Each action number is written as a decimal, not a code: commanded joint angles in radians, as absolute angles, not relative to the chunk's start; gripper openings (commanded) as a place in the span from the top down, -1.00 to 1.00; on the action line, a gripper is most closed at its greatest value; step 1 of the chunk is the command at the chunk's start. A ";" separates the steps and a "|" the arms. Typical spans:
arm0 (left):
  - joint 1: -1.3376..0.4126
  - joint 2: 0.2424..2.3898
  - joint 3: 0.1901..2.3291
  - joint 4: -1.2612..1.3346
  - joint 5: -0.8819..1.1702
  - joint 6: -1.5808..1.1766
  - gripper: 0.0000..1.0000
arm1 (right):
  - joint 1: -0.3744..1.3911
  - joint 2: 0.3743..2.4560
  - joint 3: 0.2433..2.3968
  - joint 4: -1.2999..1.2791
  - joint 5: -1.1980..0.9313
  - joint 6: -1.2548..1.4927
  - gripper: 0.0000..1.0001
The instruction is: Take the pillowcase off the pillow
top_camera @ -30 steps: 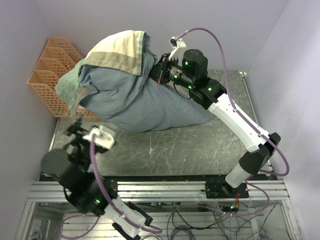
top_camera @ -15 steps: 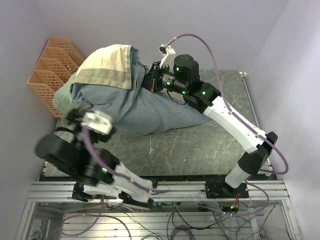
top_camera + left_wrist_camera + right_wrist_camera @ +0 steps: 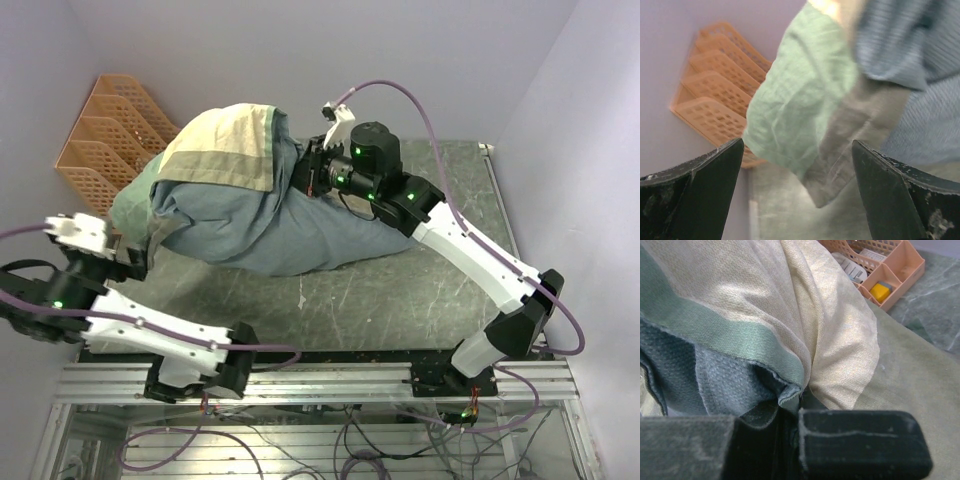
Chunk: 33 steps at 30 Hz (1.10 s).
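The pillowcase [image 3: 265, 215] is a bulging blue-grey bundle with a cream-tan panel [image 3: 225, 145] on top and an olive-green corner [image 3: 130, 205] at the left. It is held partly lifted off the table. The pillow is hidden inside it. My right gripper [image 3: 305, 180] is shut on a fold of the pillowcase at the middle of its back edge. The right wrist view shows green and blue-grey cloth [image 3: 785, 390] pinched between the pads. My left gripper [image 3: 130, 262] is open and empty, just below the hanging green corner [image 3: 800, 115], not touching it.
An orange slotted basket [image 3: 100, 140] stands against the left wall behind the bundle, and shows in the left wrist view [image 3: 715, 105]. Its compartments hold small items, one yellow [image 3: 881, 291]. The grey-green table [image 3: 400, 290] runs to a metal rail at the front.
My left arm has swung out to the far left and its gripper now faces the green corner. My right gripper keeps its hold; the bundle has shifted slightly.
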<state>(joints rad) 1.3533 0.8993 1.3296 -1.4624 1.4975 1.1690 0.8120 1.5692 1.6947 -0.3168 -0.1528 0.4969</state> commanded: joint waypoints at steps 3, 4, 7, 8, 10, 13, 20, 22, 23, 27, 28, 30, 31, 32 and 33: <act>1.335 0.722 1.176 -1.441 1.595 1.962 -0.99 | 0.816 1.539 1.639 -0.262 -0.077 0.462 1.00; 1.315 0.719 1.158 -1.408 1.595 2.039 -0.99 | 0.816 1.538 1.630 -0.254 -0.073 0.462 1.00; 1.285 0.772 1.161 -1.410 1.594 2.316 -0.99 | 0.815 1.546 1.615 -0.236 -0.073 0.463 1.00; 1.274 0.802 1.166 -1.434 1.594 2.442 -0.99 | 0.815 1.550 1.612 -0.232 -0.075 0.464 1.00; 1.240 0.863 1.168 -1.470 1.592 2.688 -1.00 | 0.816 1.558 1.606 -0.223 -0.081 0.467 1.00; 1.228 0.913 1.191 -1.318 1.592 2.709 -0.99 | 0.819 1.562 1.601 -0.212 -0.077 0.471 1.00; 1.191 1.056 1.410 -1.470 1.590 2.706 -0.99 | 0.832 1.559 1.576 -0.169 -0.078 0.490 1.00; 1.160 1.071 1.423 -1.348 1.589 2.709 -1.00 | 0.840 1.562 1.574 -0.169 -0.067 0.482 1.00; 1.135 1.059 1.394 -1.224 1.587 2.709 -0.99 | 0.843 1.564 1.572 -0.168 -0.063 0.479 1.00; 0.955 1.054 1.283 -0.599 1.517 2.651 -0.99 | 0.842 1.566 1.558 -0.166 -0.051 0.465 1.00; 0.893 1.071 1.291 -0.491 1.466 2.616 -0.99 | 0.842 1.567 1.557 -0.165 -0.047 0.460 1.00; 0.763 1.110 1.316 -0.268 1.337 2.520 -0.99 | 0.843 1.570 1.555 -0.162 -0.042 0.455 1.00; 0.698 1.136 1.306 -0.118 1.275 2.441 -0.99 | 0.843 1.571 1.553 -0.159 -0.042 0.450 1.00; 0.614 1.168 1.283 0.107 1.195 2.339 -0.99 | 0.843 1.573 1.555 -0.158 -0.042 0.447 1.00; 0.478 1.208 1.254 0.368 1.072 2.194 -0.99 | 0.843 1.575 1.555 -0.156 -0.044 0.446 1.00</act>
<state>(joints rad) 0.7586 1.1202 1.2942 -0.5312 1.3575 2.0579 0.8551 1.5646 1.5681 -0.1677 -0.1040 0.4740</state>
